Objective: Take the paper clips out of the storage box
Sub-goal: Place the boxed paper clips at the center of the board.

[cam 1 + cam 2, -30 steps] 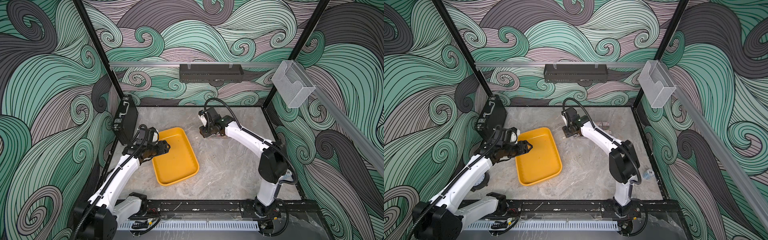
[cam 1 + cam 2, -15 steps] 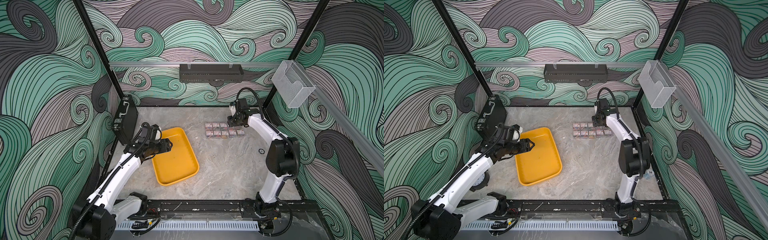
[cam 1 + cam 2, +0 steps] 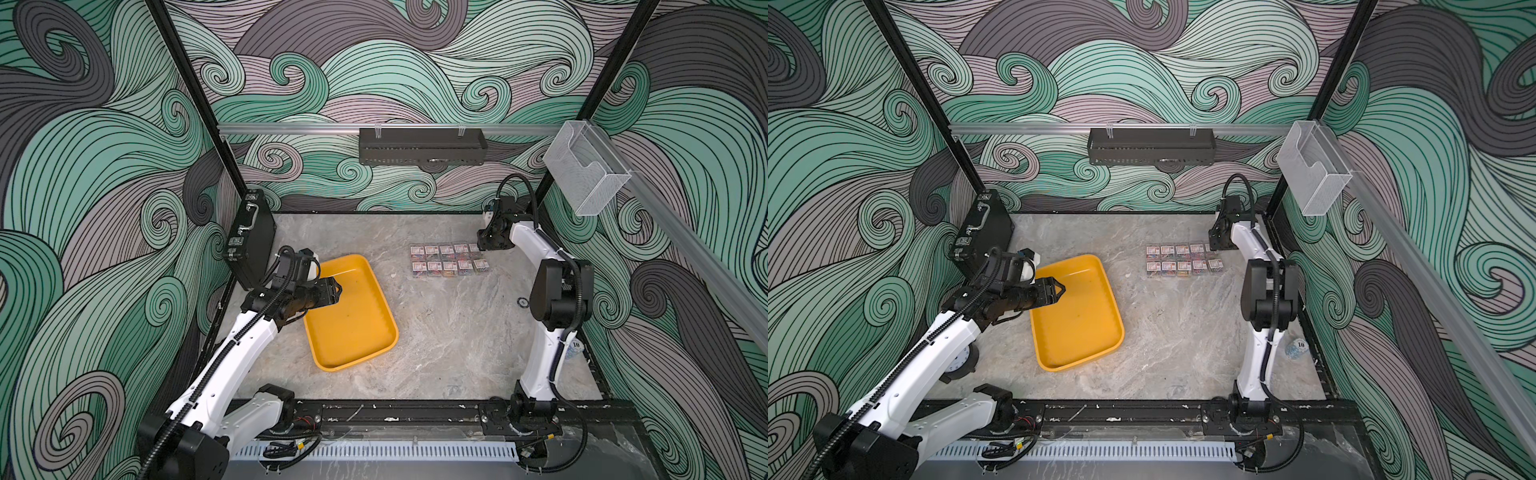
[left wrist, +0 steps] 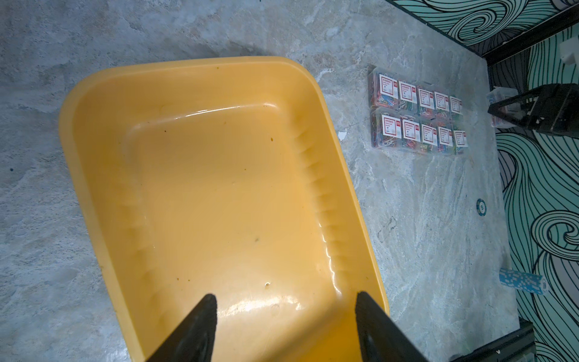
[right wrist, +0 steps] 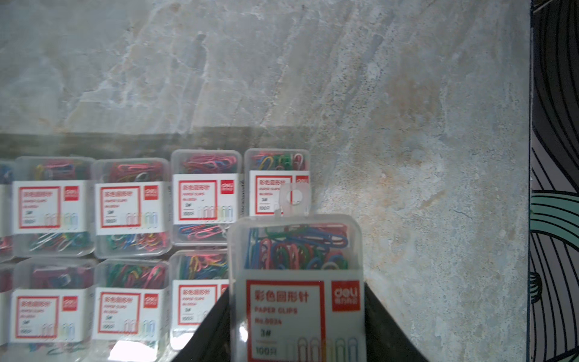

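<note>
table: grey marble-patterned surface, closed in on three sides by swirl-patterned walls; all items below stand on it or hang above it.
storage box: yellow-orange tray, left of centre on the table, lying skewed, its long side running from far left to near right. The left wrist view shows a glossy floor with a few dark specks.
briefcase: black, with metal latches, standing on edge against the left wall, just far-left of the storage box.
wall shelf: black, hung from the rail on the far wall.
clear holder: transparent, fixed to the rail on the right wall, at the far end.
left gripper: hangs over the left side of the storage box; jaws spread apart, nothing between them, as its wrist view confirms.
right gripper: far right of the table, clamped on one box of clips.
paper clips: ten clear boxes on the table, right of the storage box and well apart from it — two rows of five, edge to edge, labels up.
held clip box: an eleventh box, between the right gripper's fingers, just beside the right end of the far row; contact with the table cannot be told.
chip stack: blue-and-white, lying at the near right edge of the table.
token: small round disc — on the table, near-right of the clip rows.
</note>
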